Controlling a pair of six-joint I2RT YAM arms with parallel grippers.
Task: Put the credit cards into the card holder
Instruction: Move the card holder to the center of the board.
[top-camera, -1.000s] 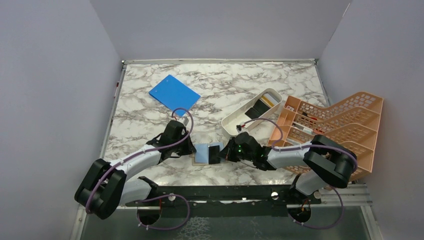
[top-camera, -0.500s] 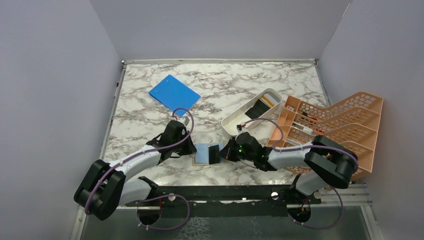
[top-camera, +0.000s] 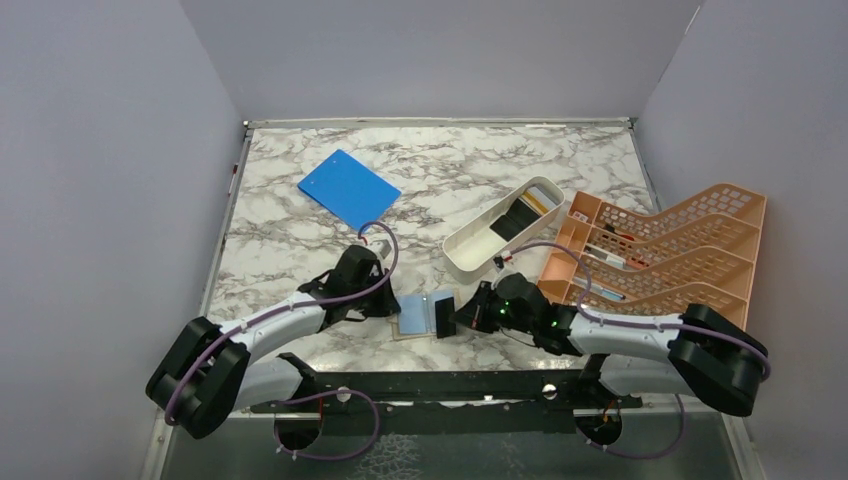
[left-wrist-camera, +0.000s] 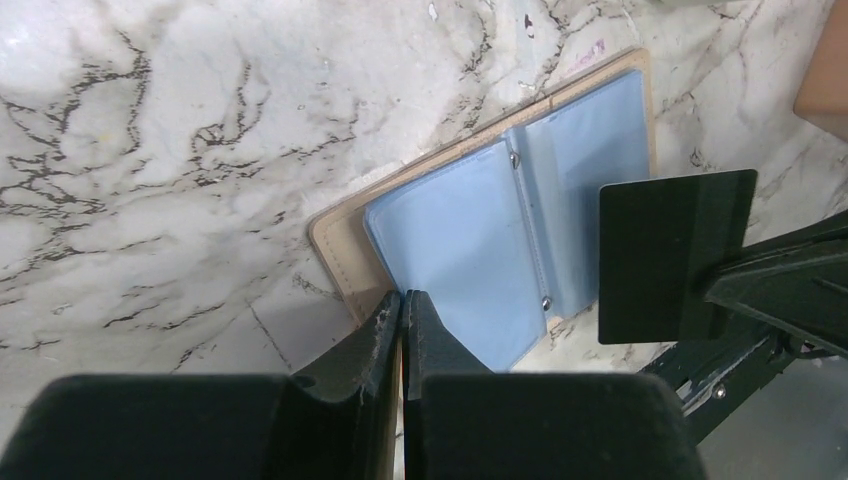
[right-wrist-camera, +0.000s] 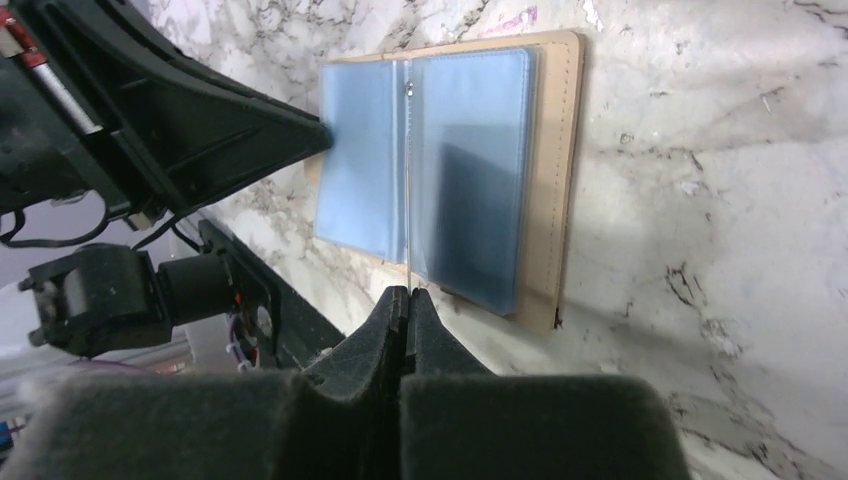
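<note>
The card holder (top-camera: 412, 318) lies open near the table's front edge, a tan cover with light blue clear pockets; it also shows in the left wrist view (left-wrist-camera: 450, 240) and the right wrist view (right-wrist-camera: 470, 160). My left gripper (top-camera: 385, 308) is shut, and its tips (left-wrist-camera: 401, 295) rest on the middle of the holder's left edge. My right gripper (top-camera: 462, 317) is shut on a black credit card (top-camera: 446, 316). It holds the card upright just above the holder's right page (left-wrist-camera: 672, 255). The card shows edge-on in the right wrist view (right-wrist-camera: 408, 180), above the gripper (right-wrist-camera: 408, 292).
A long white tray (top-camera: 470, 250) with more cards in it (top-camera: 512, 222) stands behind the holder on the right. An orange lattice rack (top-camera: 690, 250) fills the right side. A bright blue board (top-camera: 348, 188) lies at the back left. The black front rail (top-camera: 430, 385) is close below.
The right arm has swung lower and to the right, and the black card has shifted slightly right with it. The left gripper and the holder have moved a little toward the front edge.
</note>
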